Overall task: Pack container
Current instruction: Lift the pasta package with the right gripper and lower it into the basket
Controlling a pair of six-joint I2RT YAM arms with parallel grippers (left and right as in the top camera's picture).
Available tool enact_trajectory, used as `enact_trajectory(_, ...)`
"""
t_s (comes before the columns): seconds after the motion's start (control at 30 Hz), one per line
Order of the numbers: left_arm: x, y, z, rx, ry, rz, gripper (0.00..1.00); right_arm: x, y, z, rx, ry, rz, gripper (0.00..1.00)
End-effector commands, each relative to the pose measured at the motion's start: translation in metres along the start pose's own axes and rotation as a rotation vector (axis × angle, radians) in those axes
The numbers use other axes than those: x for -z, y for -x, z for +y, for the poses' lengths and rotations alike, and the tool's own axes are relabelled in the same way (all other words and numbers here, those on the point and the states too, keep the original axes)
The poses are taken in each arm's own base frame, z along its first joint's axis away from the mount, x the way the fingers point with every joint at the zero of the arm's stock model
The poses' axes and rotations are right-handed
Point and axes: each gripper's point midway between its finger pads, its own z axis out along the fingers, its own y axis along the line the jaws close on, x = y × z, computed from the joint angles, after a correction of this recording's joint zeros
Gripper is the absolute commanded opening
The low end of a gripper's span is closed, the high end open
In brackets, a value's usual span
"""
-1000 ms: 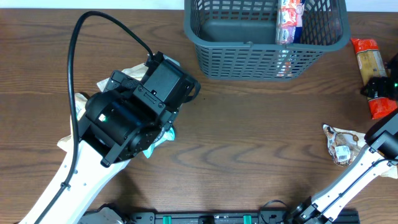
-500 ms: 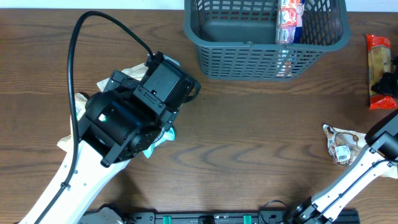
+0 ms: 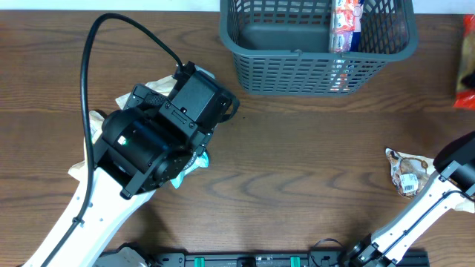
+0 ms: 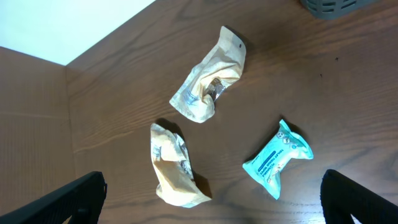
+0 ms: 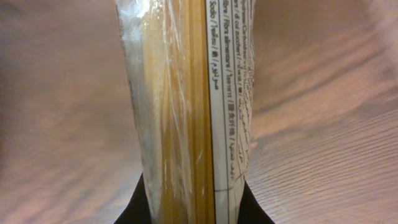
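The container (image 3: 297,70), a dark grey-blue slotted basket, stands at the table's far edge with a red-and-white snack packet (image 3: 346,22) upright inside. My right gripper (image 5: 193,208) is shut on a clear packet of spaghetti (image 5: 186,93), which fills the right wrist view. In the overhead view only part of the packet shows at the right edge. My left gripper (image 4: 214,202) hangs open above the table, its fingers (image 4: 81,199) wide apart. Below it lie two crumpled beige packets (image 4: 208,84) (image 4: 173,165) and a teal packet (image 4: 278,158).
A crumpled brown-and-white packet (image 3: 407,174) lies near the right arm's base. The left arm's body (image 3: 159,137) covers most of the packets at the left in the overhead view. A corner of the basket (image 4: 336,6) shows at the top of the left wrist view.
The right gripper has shut on the spaghetti packet and carried it rightward to the overhead view's edge. The left arm has not moved.
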Motion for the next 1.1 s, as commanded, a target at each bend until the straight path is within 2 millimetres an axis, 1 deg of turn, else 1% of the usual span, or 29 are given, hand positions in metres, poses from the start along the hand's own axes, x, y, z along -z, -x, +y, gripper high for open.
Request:
enact_trajectory(0.0, -0.002, -0.001, 0.001, 0.012, 0.005, 0.010, 0.99, 0.160, 0.073, 0.066, 0.103, 0.080, -0.373, 0.01)
enact_trajectory(0.03, -0.002, -0.001, 0.001, 0.012, 0.005, 0.010, 0.99, 0.185, 0.078, 0.078, 0.118, 0.098, -0.423, 0.01)
enact_trajectory(0.07, -0.002, -0.001, 0.001, 0.012, 0.005, 0.010, 0.99, 0.205, 0.080, 0.089, 0.139, 0.119, -0.464, 0.01)
enact_trajectory(0.13, -0.002, -0.001, 0.001, 0.012, 0.005, 0.010, 0.98, 0.250, 0.082, 0.118, 0.195, 0.168, -0.548, 0.01)
enact_trajectory(0.2, -0.002, -0.001, 0.001, 0.012, 0.005, 0.010, 0.99, 0.287, 0.080, 0.144, 0.246, 0.203, -0.614, 0.01)
enact_trajectory(0.27, -0.002, -0.001, 0.001, 0.012, 0.004, 0.009, 0.99, 0.318, 0.076, 0.169, 0.289, 0.217, -0.669, 0.01)
enact_trajectory(0.33, -0.002, -0.001, 0.001, 0.012, 0.005, 0.010, 0.98, 0.345, 0.070, 0.197, 0.326, 0.250, -0.717, 0.01)
enact_trajectory(0.37, -0.002, -0.001, 0.001, 0.012, 0.005, 0.010, 0.98, 0.354, 0.068, 0.210, 0.337, 0.271, -0.732, 0.02)
enact_trajectory(0.4, -0.002, -0.001, 0.001, 0.012, 0.005, 0.010, 0.99, 0.363, 0.064, 0.228, 0.356, 0.300, -0.746, 0.02)
enact_trajectory(0.47, -0.002, -0.001, 0.001, 0.012, 0.005, 0.010, 0.99, 0.369, 0.059, 0.253, 0.381, 0.342, -0.752, 0.02)
enact_trajectory(0.53, -0.002, -0.001, 0.000, 0.011, 0.004, 0.010, 0.99, 0.367, 0.057, 0.273, 0.375, 0.355, -0.742, 0.02)
enact_trajectory(0.57, -0.002, -0.001, 0.000, 0.012, 0.004, 0.010, 0.99, 0.361, 0.057, 0.280, 0.363, 0.337, -0.729, 0.01)
enact_trajectory(0.7, -0.002, -0.001, -0.003, 0.012, -0.014, 0.013, 0.99, 0.333, 0.060, 0.291, 0.344, 0.232, -0.682, 0.02)
enact_trajectory(0.73, -0.002, -0.002, -0.005, 0.012, -0.028, 0.015, 0.99, 0.323, 0.061, 0.294, 0.343, 0.208, -0.665, 0.01)
enact_trajectory(0.8, -0.002, -0.002, -0.008, 0.011, -0.045, 0.017, 0.99, 0.307, 0.062, 0.300, 0.347, 0.189, -0.635, 0.02)
enact_trajectory(0.87, -0.002, -0.002, -0.008, 0.012, -0.047, 0.018, 0.99, 0.285, 0.060, 0.310, 0.338, 0.190, -0.587, 0.02)
enact_trajectory(1.07, -0.002, -0.002, -0.008, 0.011, -0.047, 0.018, 0.99, 0.237, 0.052, 0.325, 0.233, 0.144, -0.472, 0.02)
